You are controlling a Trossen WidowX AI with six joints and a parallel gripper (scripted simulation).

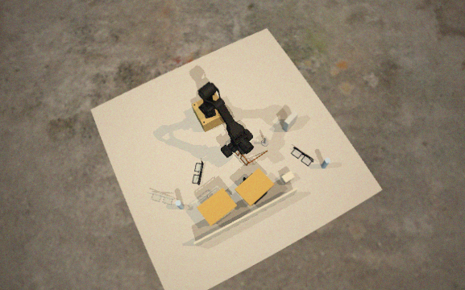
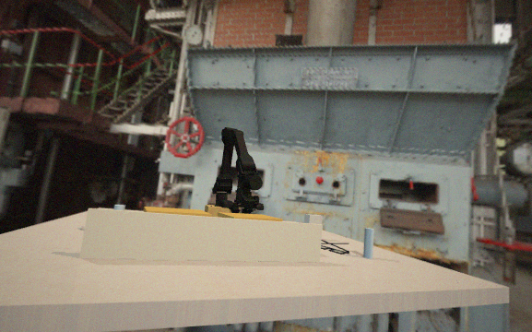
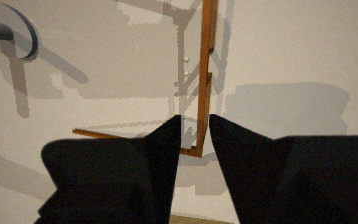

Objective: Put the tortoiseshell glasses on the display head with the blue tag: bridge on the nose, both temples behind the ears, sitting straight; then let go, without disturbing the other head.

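The tortoiseshell glasses [image 1: 258, 157] [image 3: 206, 30] are at the gripper [image 1: 238, 153] [image 3: 195, 118], on the robot's side of the orange panels. In the wrist view the fingers stand apart with a gap on both sides of the frame's front. The front's near end passes between the fingertips, tilted and not gripped. One temple [image 3: 92, 133] reaches out to the left, partly behind the left finger. Whether the glasses touch the table cannot be told. The display heads are mostly hidden under the orange panels, and no blue tag can be made out. In the exterior view the fingertips are hidden.
Two orange panels [image 1: 217, 206] [image 1: 255, 187] stand beside a long cream wall [image 1: 248, 216] [image 2: 201, 237]. Black glasses [image 1: 197, 172] [image 1: 302, 155] lie on either side. Blue posts [image 1: 179, 205] [image 1: 325, 163], a cream block [image 1: 288, 176] and a small round-based stand [image 1: 264, 142] are nearby.
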